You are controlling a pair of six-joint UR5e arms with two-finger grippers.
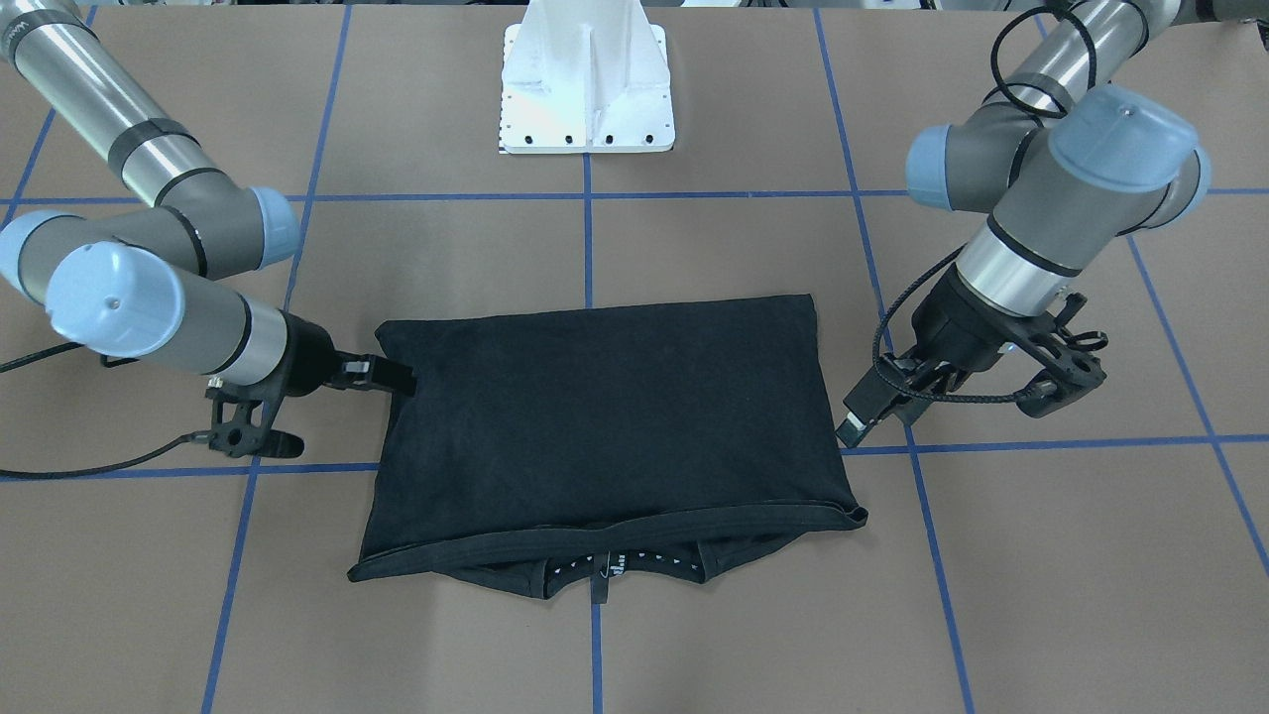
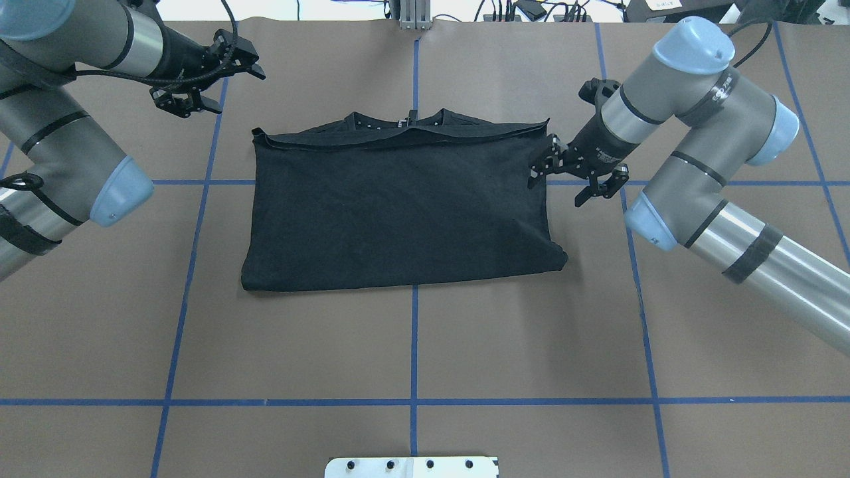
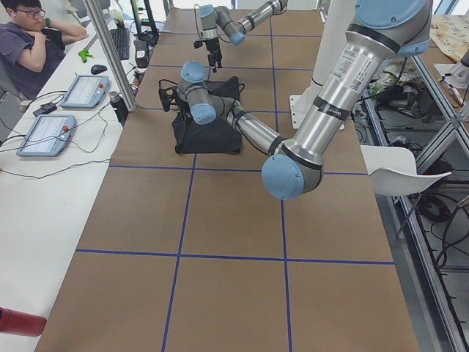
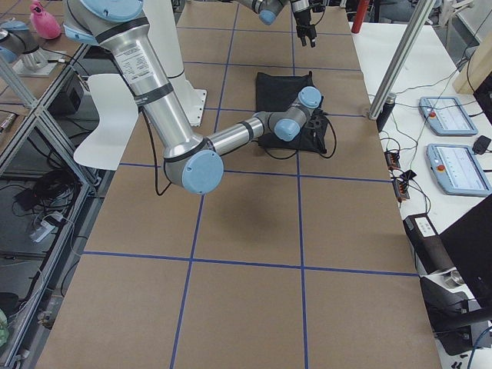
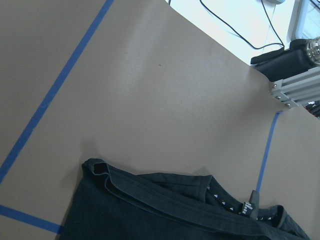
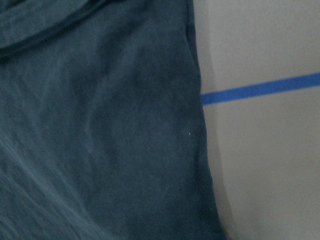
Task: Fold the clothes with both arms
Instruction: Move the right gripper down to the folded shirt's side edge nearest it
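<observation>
Nearest the front camera, the T-shirt [image 1: 605, 416] lies folded to a rectangle mid-tabletop [image 1: 793, 615], collar at 6 o'clock. Right pincer [image 1: 397, 375] hovers over its 9 o'clock edge; open, not gripping. Left pincer [image 1: 872, 412] hangs parted, empty, off 3 o'clock. Judged next: both must secure edges for another fold.

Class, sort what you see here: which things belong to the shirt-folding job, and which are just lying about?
Belong to the job:
black T-shirt
left gripper
right gripper

Just lying about:
white mount plate
tablets on the side bench
</observation>
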